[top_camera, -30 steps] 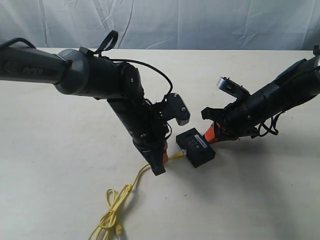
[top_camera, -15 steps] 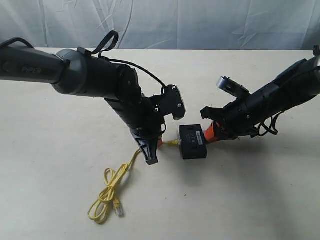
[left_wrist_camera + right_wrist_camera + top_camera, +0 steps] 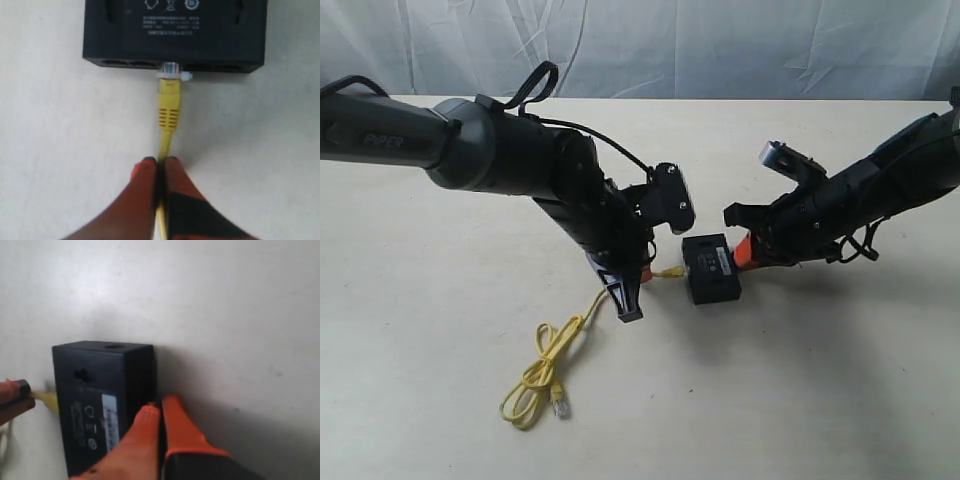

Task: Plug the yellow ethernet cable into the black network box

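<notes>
The black network box [image 3: 711, 268] lies flat mid-table, pale label up. In the left wrist view the yellow ethernet cable [image 3: 168, 107] has its clear plug at a port in the box's [image 3: 175, 32] side wall. My left gripper [image 3: 159, 161] is shut on the cord a short way behind the plug. The rest of the cable [image 3: 542, 372] trails to a loose loop near the table front, its other plug free. My right gripper [image 3: 160, 407] is shut, empty, its orange fingertips pressed against the box's [image 3: 100, 400] opposite side. In the exterior view it is at the box's right [image 3: 744, 250].
The pale table [image 3: 800, 380] is backed by a white cloth curtain [image 3: 720, 45]. The bulky left arm [image 3: 510, 160] hangs over the left half and the right arm [image 3: 880, 185] reaches in from the right edge.
The box has slid and turned, from lower down to higher and squarer. My left gripper followed with the cable plug toward its port side. The right gripper stayed against the box's far side.
</notes>
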`<state>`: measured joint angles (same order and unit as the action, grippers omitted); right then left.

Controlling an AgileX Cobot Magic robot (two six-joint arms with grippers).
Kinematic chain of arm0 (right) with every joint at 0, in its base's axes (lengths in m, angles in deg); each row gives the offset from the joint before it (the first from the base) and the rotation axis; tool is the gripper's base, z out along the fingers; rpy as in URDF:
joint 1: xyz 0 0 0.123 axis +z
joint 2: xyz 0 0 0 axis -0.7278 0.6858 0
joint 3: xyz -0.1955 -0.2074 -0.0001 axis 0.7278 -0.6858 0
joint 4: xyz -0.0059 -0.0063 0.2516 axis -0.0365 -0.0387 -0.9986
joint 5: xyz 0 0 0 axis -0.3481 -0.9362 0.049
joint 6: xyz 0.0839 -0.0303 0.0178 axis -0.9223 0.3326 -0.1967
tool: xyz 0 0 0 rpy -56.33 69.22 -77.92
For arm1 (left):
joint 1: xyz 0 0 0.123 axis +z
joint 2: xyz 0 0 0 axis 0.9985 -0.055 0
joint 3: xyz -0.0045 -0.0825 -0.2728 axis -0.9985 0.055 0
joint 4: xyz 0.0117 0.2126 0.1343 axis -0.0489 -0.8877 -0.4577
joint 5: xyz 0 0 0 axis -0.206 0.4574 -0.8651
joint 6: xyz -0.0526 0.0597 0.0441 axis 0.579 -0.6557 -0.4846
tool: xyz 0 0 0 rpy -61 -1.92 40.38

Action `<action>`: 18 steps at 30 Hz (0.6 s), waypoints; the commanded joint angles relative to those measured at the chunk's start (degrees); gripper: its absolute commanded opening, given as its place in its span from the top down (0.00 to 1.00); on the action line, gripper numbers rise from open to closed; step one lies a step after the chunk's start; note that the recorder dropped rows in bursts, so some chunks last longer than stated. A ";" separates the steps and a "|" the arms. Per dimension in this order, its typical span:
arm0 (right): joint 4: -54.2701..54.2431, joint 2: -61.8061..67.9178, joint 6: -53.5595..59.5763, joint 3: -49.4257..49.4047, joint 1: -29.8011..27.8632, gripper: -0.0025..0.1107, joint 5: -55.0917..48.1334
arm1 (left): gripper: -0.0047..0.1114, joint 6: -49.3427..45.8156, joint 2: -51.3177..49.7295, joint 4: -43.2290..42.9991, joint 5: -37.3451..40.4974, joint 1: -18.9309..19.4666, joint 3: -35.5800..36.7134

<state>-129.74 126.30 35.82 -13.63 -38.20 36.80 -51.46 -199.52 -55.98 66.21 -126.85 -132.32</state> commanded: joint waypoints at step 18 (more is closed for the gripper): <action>0.67 -2.33 -1.84 -0.16 -1.67 0.98 -2.45 | 0.96 0.06 -0.07 2.66 -4.47 -0.66 -0.52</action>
<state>-129.02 124.37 33.94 -13.63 -40.12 35.88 -51.46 -199.52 -54.31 62.79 -126.97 -132.32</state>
